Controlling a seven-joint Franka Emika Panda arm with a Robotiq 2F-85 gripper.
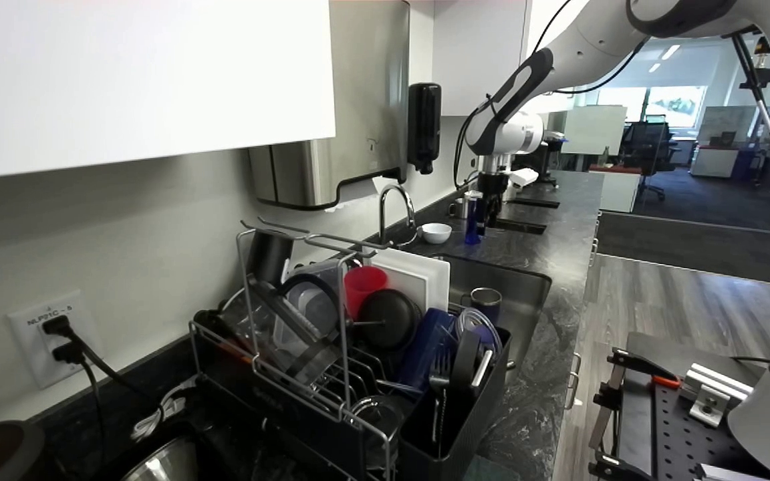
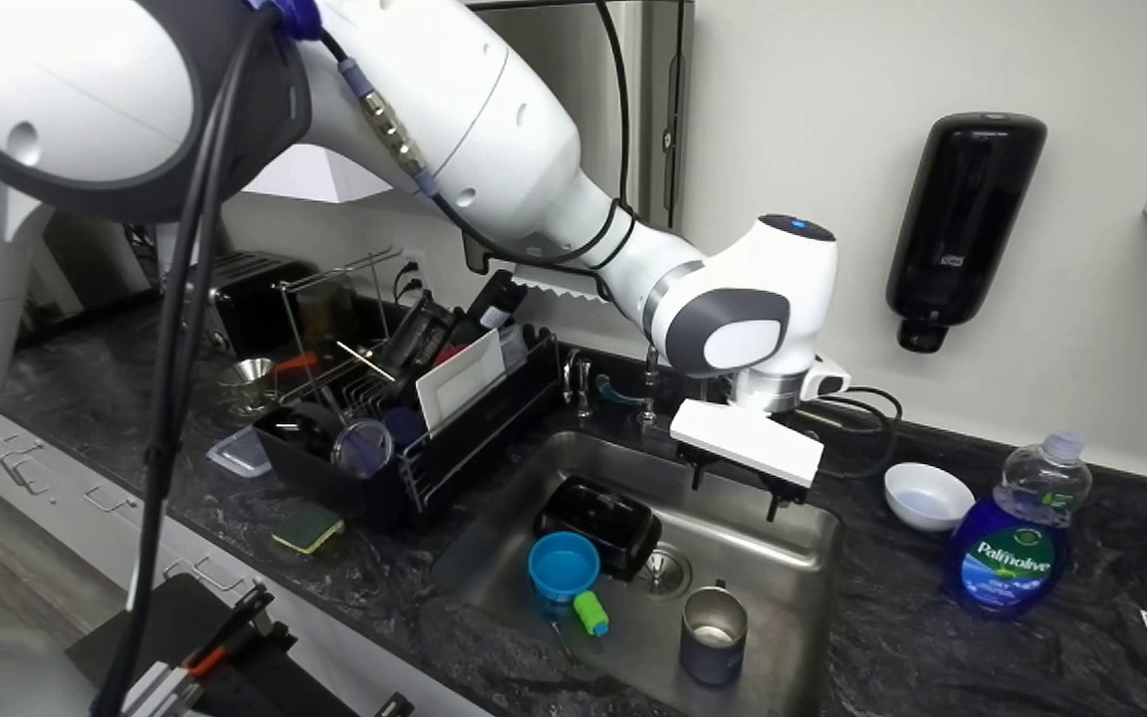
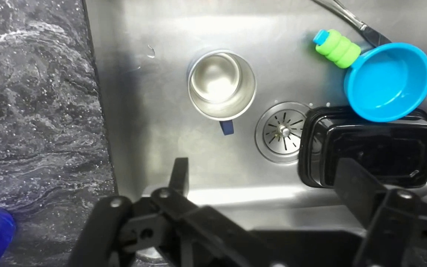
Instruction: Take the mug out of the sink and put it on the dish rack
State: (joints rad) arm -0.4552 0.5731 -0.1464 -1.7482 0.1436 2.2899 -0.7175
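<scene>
One upright mug (image 3: 222, 85) in the sink (image 3: 165, 141), drain (image 3: 281, 131) partly hidden.

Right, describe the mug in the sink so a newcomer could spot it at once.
Find the steel sink beside the dish rack. In it, across the drain from the black container, stands an upright mug. It's dark blue outside and silver inside, unlike the bright blue bowl with the green handle.

SURFACE: your dark marbled countertop (image 2: 917, 642) | 1: you have the dish rack (image 2: 496, 426) standing on it | 2: green-and-yellow sponge (image 2: 308, 529), flat, near your dish rack | 3: white bowl (image 2: 928, 498), upright | 4: Palmolive bottle (image 2: 1012, 553), upright, near your white bowl
</scene>
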